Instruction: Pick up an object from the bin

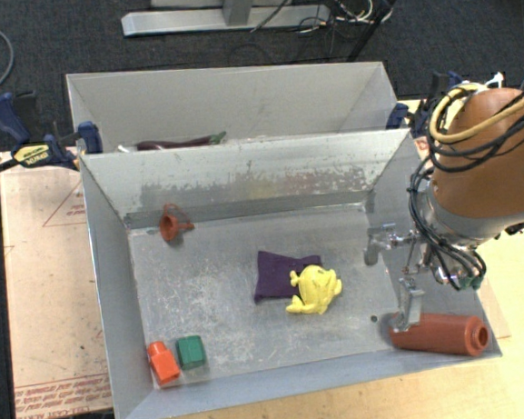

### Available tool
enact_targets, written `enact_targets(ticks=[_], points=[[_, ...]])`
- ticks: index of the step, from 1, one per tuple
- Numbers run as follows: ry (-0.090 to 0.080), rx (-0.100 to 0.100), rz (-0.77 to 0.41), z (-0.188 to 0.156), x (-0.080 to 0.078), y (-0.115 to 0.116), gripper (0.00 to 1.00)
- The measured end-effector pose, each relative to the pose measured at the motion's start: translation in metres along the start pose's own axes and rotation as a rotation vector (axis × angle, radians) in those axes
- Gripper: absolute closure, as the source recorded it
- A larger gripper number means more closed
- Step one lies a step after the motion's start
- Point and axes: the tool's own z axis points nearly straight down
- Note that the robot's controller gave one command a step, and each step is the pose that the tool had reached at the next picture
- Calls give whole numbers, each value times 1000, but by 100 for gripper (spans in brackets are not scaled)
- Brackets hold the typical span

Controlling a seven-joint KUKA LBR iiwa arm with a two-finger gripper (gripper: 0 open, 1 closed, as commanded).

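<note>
Now: one red-brown cylinder (442, 335) beside gripper (391, 279); one orange block (163, 360), one green block (191, 351).

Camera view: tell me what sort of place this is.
Probably a robotics lab: a cabled robot arm reaches into a grey metal bin holding a yellow toy figure, dark carpet and loose cables around it.

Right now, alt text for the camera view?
Open gripper, empty, hangs at the right of the bin, next to a brown cylinder. Mid-bin a yellow toy lies against a purple cloth; orange block and green block sit front-left.
</note>
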Motion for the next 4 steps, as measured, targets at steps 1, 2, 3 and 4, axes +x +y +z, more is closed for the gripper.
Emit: enact_targets(ticks=[1, 2, 3, 4], points=[[-8, 1, -2, -4, -1, 0, 0], [-9, 1, 0, -4, -2, 1, 0], [-8, -2, -15, 32, -16, 42, 0], [-15, 3, -219, 78, -36, 47, 0]])
